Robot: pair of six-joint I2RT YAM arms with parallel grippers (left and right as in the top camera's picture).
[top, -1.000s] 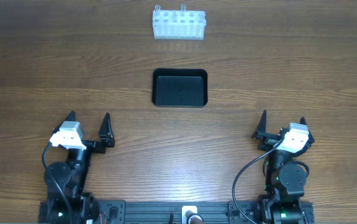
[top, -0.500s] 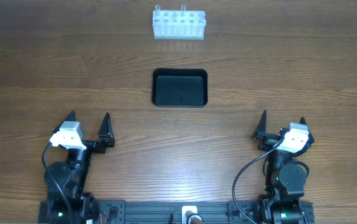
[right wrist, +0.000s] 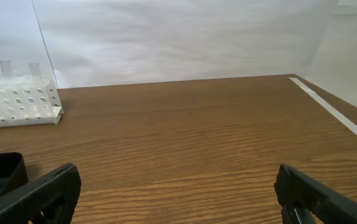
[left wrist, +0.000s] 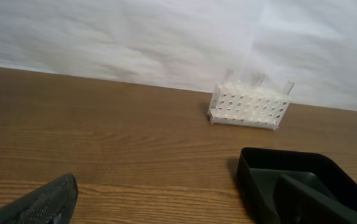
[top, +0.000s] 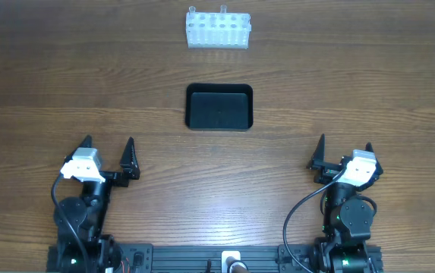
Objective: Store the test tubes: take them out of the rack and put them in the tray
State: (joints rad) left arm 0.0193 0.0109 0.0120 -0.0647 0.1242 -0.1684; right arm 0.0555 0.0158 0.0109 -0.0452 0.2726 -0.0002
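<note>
From above, the rack (top: 218, 30) lies at the far side of the table (top: 65, 76), its long axis running left to right. The tubes (top: 222, 10) stand upright in its back row with their mouths up, so only their rims show. The tray (top: 219, 108) sits nearer the arms, in line with the rack and well apart from it, its long side also left to right and its floor bare. The left claw (top: 108, 144) and the right claw (top: 345, 144) sit low by their bases, well short of the tray and well apart from each other. Each is spread wide and holds nothing. The left wrist view looks across the table at the rack from the side. Here the tubes' length can be seen: three clear tops stand straight up above the rack's holed wall, against a white wall (left wrist: 103, 37). The tray is nearer, with one dark finger (left wrist: 315, 200) in front of its wall. The other finger is far off to the opposite side, with bare wood between the two. The right wrist view catches one end of the rack, with tube tops rising above it, and just a corner of the tray. Its own fingers (right wrist: 38, 196) are spread far apart over the wood, and a pale strip (right wrist: 334, 112) runs along the table's edge.
</note>
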